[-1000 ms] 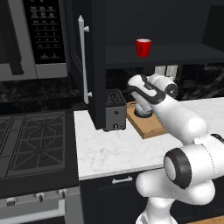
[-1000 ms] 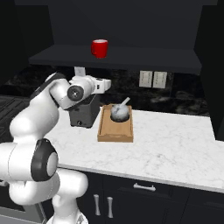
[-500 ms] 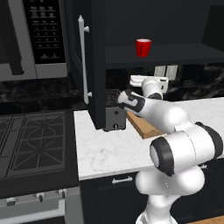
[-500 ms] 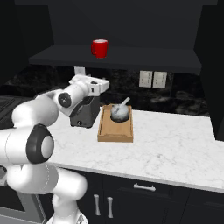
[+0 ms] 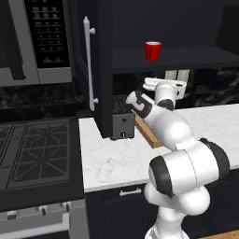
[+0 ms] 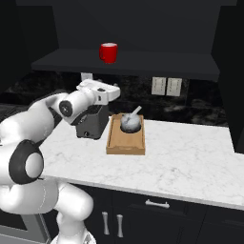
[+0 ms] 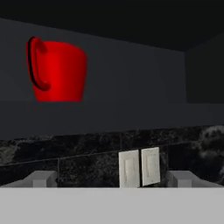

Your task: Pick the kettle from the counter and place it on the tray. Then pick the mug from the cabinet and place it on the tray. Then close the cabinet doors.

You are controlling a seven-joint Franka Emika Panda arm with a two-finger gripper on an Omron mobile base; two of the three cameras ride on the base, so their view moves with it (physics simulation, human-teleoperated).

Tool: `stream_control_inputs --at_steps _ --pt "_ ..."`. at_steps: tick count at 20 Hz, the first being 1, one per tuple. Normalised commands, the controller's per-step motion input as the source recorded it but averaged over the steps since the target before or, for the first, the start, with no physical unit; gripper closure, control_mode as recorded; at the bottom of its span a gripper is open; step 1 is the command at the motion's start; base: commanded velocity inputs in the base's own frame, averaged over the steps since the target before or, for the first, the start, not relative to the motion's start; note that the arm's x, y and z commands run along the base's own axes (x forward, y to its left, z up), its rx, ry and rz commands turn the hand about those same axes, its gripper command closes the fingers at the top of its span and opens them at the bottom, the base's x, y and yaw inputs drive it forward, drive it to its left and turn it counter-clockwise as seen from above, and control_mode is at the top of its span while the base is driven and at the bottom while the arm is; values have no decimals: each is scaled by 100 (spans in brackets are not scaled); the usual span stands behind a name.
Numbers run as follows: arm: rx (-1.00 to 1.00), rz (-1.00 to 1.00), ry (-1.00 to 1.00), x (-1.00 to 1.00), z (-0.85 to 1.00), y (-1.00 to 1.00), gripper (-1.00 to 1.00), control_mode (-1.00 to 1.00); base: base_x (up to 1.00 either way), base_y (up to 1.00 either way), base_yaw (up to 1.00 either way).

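The silver-grey kettle (image 6: 130,122) sits in the wooden tray (image 6: 125,144) on the white marble counter (image 6: 181,162), right of the toaster. The red mug (image 6: 108,52) stands upright on the dark shelf of the open cabinet (image 6: 143,62); it also appears as the mug (image 5: 152,50) and the mug (image 7: 59,72), with its handle turned left in the hand view. My gripper (image 6: 112,91) hangs below the shelf, above the toaster and left of the kettle. It is open and empty, its fingertips (image 7: 42,178) wide apart and the mug up and to the left of them.
A black-and-silver toaster (image 5: 123,123) stands just left of the tray (image 5: 147,134). The left cabinet door (image 5: 100,70) stands open over the counter's left end, its bar handle (image 5: 87,63) facing out. Two wall outlets (image 7: 139,167) are behind. Stovetop (image 5: 32,149) and microwave (image 5: 37,39) lie to the left.
The hand has lifted away from the tray and the kettle and now points at the back wall under the shelf. The kettle stays in the tray.
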Motion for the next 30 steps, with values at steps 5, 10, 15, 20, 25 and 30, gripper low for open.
stream_control_inputs --at_steps 5,10,15,20,25,30 --pt "13 -8 16 -49 73 1 -100 -100 0 0 0" --pt "10 -2 29 -24 75 9 -100 -100 0 0 0" --pt "3 0 38 -5 75 26 -100 -100 0 0 0" --pt "0 0 33 0 38 46 -100 -100 0 0 0" --pt "3 6 6 0 -22 9 -100 -100 0 0 0" --pt "7 6 -14 9 -2 0 -100 -100 0 0 0"
